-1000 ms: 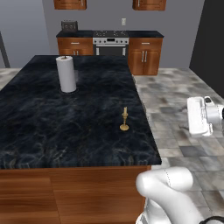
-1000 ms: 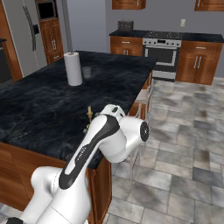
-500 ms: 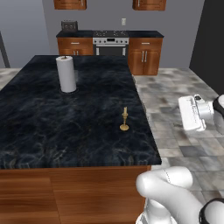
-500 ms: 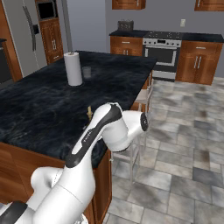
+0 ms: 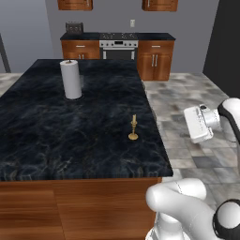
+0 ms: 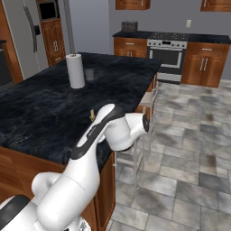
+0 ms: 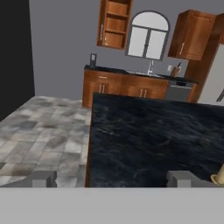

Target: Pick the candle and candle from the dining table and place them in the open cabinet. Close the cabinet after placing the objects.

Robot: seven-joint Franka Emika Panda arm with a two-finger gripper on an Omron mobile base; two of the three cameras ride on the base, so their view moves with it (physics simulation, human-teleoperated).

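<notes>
A thin cream taper candle (image 5: 133, 127) on a slender brass stick stands upright near the right edge of the dining table (image 5: 70, 136), a black veined marble island. In the right base view my arm partly covers the candle (image 6: 92, 115). My white hand (image 5: 201, 123) hovers off the table's right side, level with the candle and well apart from it. In the hand view my gripper (image 7: 113, 179) is open, its fingertips (image 7: 43, 178) wide apart with nothing between them. The candle's brass base (image 7: 217, 177) peeks in at the right edge. Far off, the open cabinet (image 7: 114, 24) shows its shelves.
A tall white paper-towel roll (image 5: 71, 79) stands at the table's far end, with a small dark cup (image 6: 89, 74) beside it. A stool (image 6: 135, 153) sits under the table's right edge. A stove and base cabinets (image 5: 118, 47) line the back wall. Tiled floor (image 5: 187, 93) lies to the right.
My hand has drifted left toward the table's right edge. The jaws stayed open and the candle has not moved.
</notes>
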